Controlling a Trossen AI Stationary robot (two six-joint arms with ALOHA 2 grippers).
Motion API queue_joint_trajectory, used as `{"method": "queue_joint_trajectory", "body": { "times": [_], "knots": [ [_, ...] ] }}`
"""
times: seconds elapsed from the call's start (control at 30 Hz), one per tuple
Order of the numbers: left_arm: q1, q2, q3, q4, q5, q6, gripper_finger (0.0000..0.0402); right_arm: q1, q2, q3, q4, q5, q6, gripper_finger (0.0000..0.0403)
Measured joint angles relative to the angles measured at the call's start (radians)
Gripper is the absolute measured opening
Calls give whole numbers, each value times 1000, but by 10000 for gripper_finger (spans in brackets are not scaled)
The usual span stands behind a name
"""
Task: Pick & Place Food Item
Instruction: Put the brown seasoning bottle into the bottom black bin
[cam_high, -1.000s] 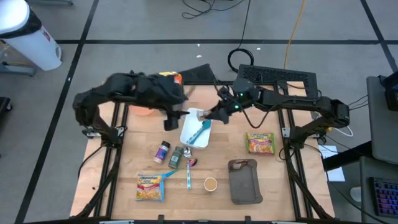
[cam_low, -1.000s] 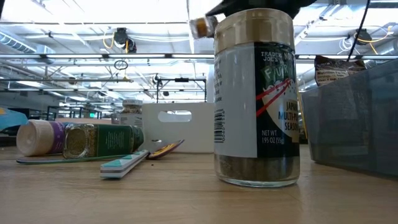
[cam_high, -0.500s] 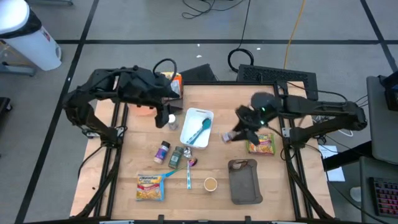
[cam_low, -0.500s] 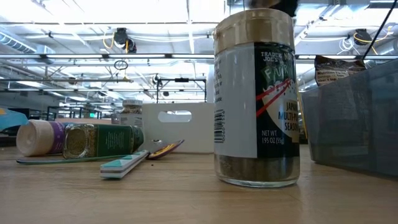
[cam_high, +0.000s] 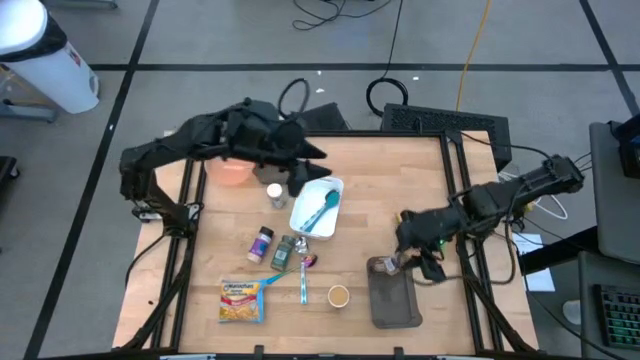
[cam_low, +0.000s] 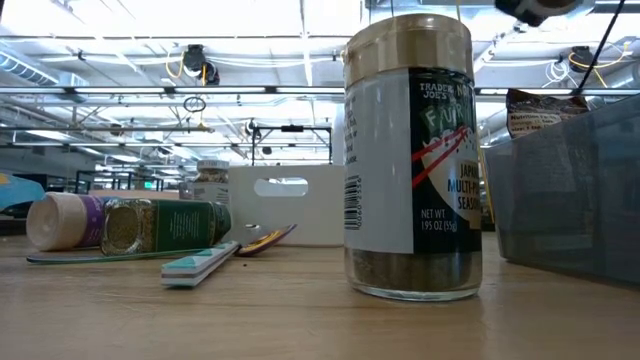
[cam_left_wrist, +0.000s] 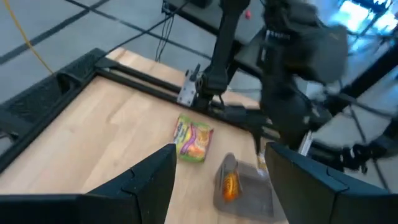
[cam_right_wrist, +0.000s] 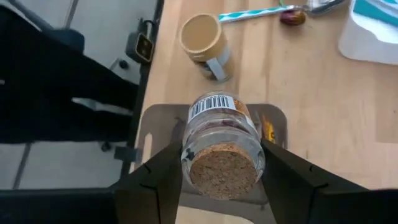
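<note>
Between the right pincer's fingers sits the cork-stoppered jar.

Both arms are matte black, built of chunky jointed segments with black cables trailing. Each gripper's fingers are flat, angular black plates.

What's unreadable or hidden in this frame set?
- Right gripper, right wrist view: shut on the cork-stoppered glass jar; the jar hides whether it touches the grey tray.
- Same jar, high view: the right arm covers most of it.
- Low view: the tall brown-capped seasoning jar blocks the table behind it.
- Left gripper, left wrist view: open, empty; the background arm is blurred.
</note>
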Motion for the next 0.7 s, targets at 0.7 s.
{"method": "queue_joint_trajectory", "body": {
  "times": [0.7],
  "knots": [
    [68,0,-558,578,245,-149,255,159,376,358,-438,83,-193,171]
  ]
}}
